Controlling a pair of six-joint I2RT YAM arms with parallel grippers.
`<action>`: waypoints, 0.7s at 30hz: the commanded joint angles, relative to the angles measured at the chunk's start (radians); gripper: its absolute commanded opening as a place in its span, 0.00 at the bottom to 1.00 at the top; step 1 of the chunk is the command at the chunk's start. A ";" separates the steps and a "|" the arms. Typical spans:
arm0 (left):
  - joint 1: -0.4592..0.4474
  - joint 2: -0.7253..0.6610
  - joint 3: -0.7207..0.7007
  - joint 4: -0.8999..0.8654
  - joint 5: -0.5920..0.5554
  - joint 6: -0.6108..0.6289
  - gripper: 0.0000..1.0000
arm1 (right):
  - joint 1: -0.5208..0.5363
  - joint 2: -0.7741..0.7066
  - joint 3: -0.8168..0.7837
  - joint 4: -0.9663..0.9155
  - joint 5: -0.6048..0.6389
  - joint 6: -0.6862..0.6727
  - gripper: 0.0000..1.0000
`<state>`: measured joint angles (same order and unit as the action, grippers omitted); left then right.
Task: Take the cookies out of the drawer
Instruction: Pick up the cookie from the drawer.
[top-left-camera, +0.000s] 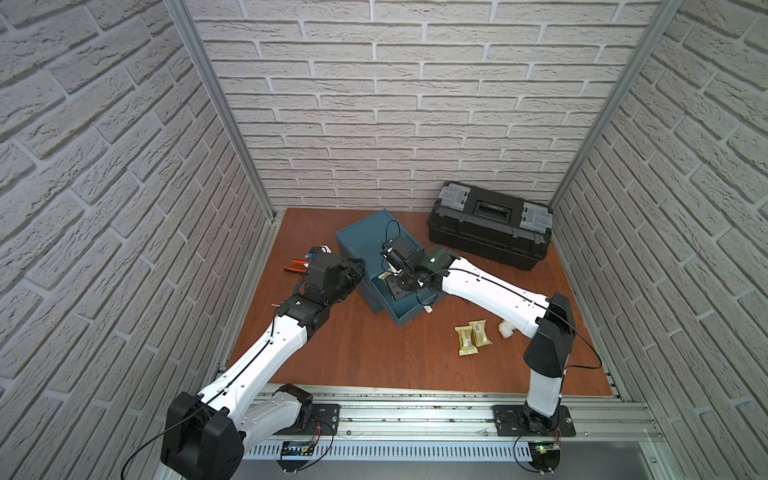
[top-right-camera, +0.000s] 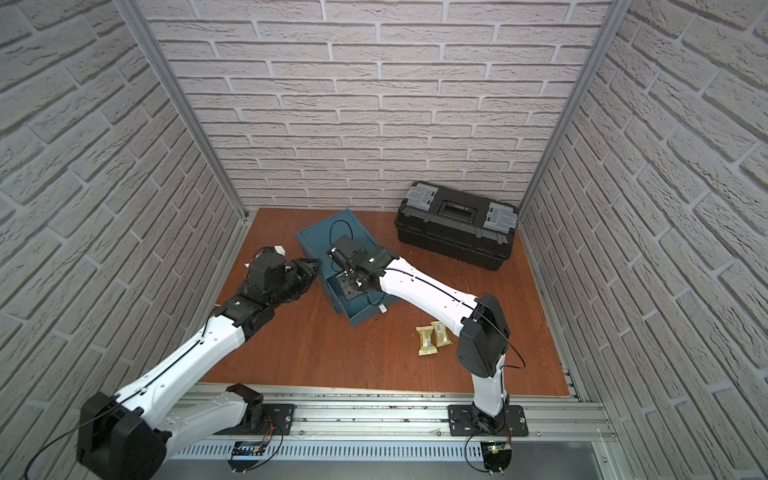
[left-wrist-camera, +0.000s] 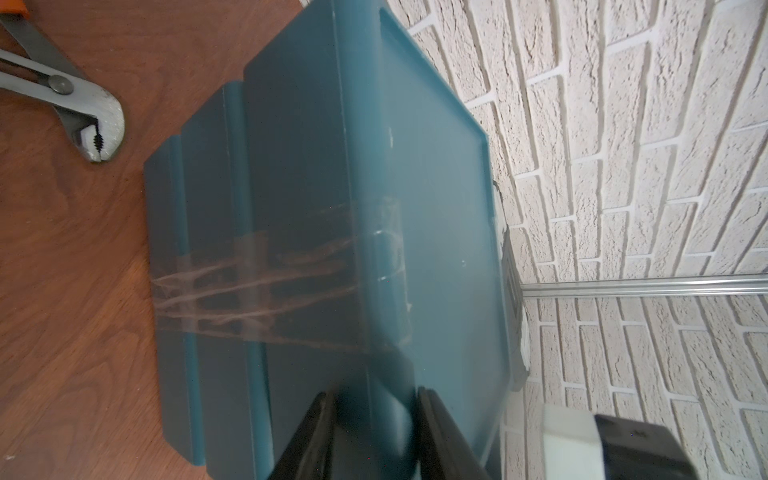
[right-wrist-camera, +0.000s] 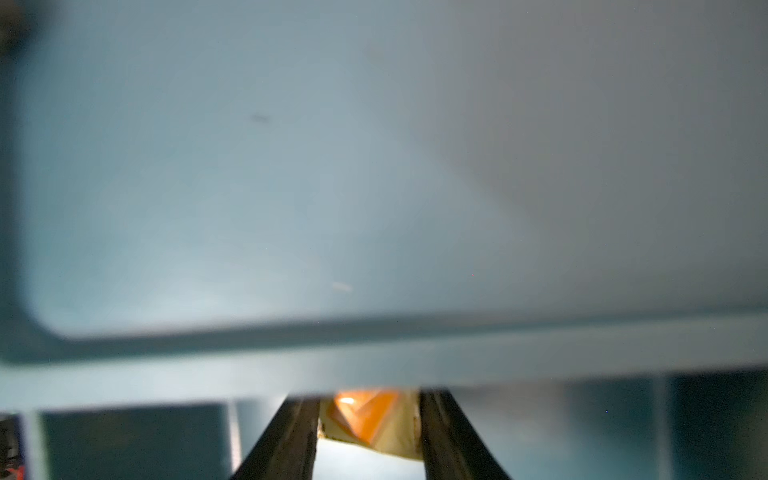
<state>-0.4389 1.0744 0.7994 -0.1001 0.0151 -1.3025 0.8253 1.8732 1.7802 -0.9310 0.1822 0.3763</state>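
Orange-handled pliers (top-left-camera: 296, 266) lie near the left edge of the tabletop (top-left-camera: 353, 365), just beside my left gripper (left-wrist-camera: 376, 397). Its jaws are clenched on an upper edge of the blue cabinet (top-left-camera: 365, 237), which stands askew near the middle of the tabletop, toward the far edge.

The cabinet's top drawer (top-left-camera: 409, 313) is pulled out toward the front edge, and my right gripper (right-wrist-camera: 370, 409) reaches down into it. In the right wrist view its black fingers (right-wrist-camera: 291, 440) press on either side of one cookie packet (right-wrist-camera: 361, 422). The packet is pale gold wrapper with a bright orange patch, creased where it is pinched. Most of it is hidden under the cabinet's front rail, so I cannot read any print.

Further right, a pair of cookies (top-left-camera: 466, 343) lies out on the bare wood, toward the front edge and nearer the right edge. They are flat, pillow-shaped and pale gold, each with a small barcode panel facing up, and they touch along their long sides. A white pipe elbow (top-left-camera: 506, 330) sits just beside them, partly behind my right arm. A black toolbox (top-left-camera: 490, 226) with grey latches fills the far right corner, lid down.
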 joint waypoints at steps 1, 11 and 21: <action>-0.002 -0.005 -0.022 -0.079 0.022 0.004 0.36 | -0.014 -0.061 -0.014 -0.009 0.019 -0.032 0.44; -0.003 -0.007 -0.022 -0.082 0.019 0.003 0.36 | -0.008 -0.042 0.019 0.001 0.012 -0.060 0.65; -0.002 -0.001 -0.015 -0.082 0.024 0.005 0.36 | -0.008 0.015 0.040 0.009 0.032 0.001 0.68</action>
<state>-0.4385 1.0733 0.7994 -0.1013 0.0151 -1.3025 0.8120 1.8664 1.7966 -0.9394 0.2028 0.3508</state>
